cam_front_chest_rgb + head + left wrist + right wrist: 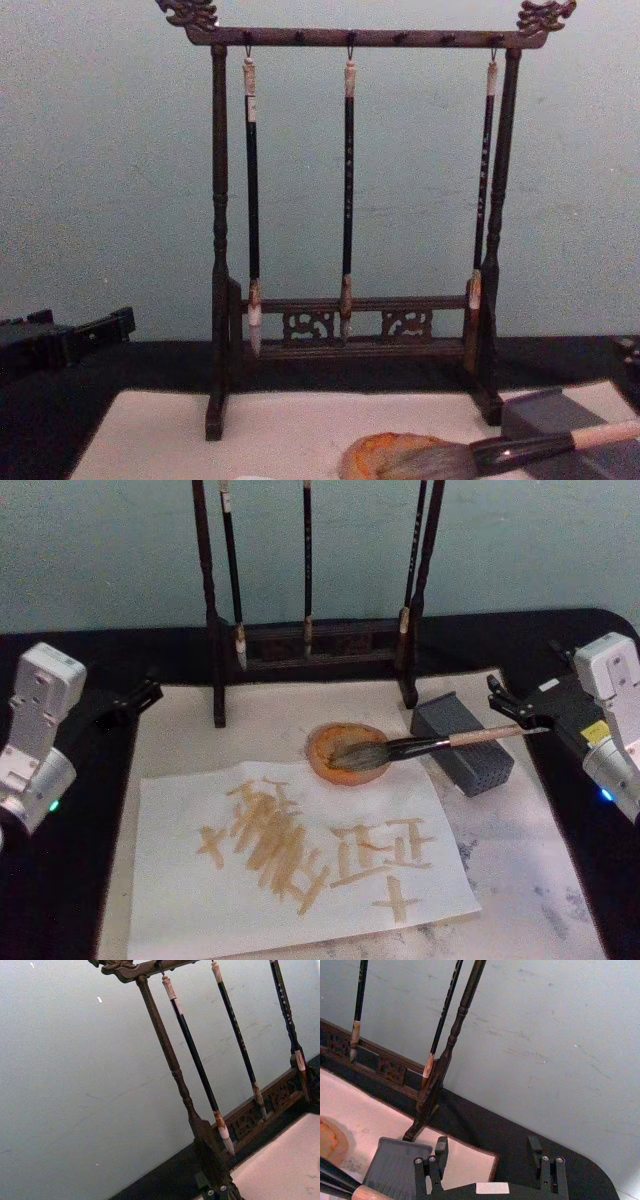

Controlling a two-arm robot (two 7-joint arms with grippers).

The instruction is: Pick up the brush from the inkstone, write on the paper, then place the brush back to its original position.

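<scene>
On the tabletop (60, 900), seen from the head view, the brush (420, 747) lies with its bristles on the inkstone (315, 752) and its handle propped on a grey block (478, 765). The paper (190, 890) already carries brown strokes. The right tool (506, 705) sits just beside the handle's end. The left tool (135, 698) is parked well apart on the left, and it is open.

The writing looks done and the brush looks returned, so the step in hand is probably clearing away. The tool should back off along the handle's line with jaws wide, so nothing nudges the handle off the block.

From the right wrist view, the 2 fingers (441, 1152) stand wide apart with nothing between them and the handle outside them, which the head view leaves unclear.

From the chest view, the handle slopes up off the stone, a tilt the head view flattens.

The left wrist view adds the rack (170, 1060) and 3 slim brushes (200, 1075).
</scene>
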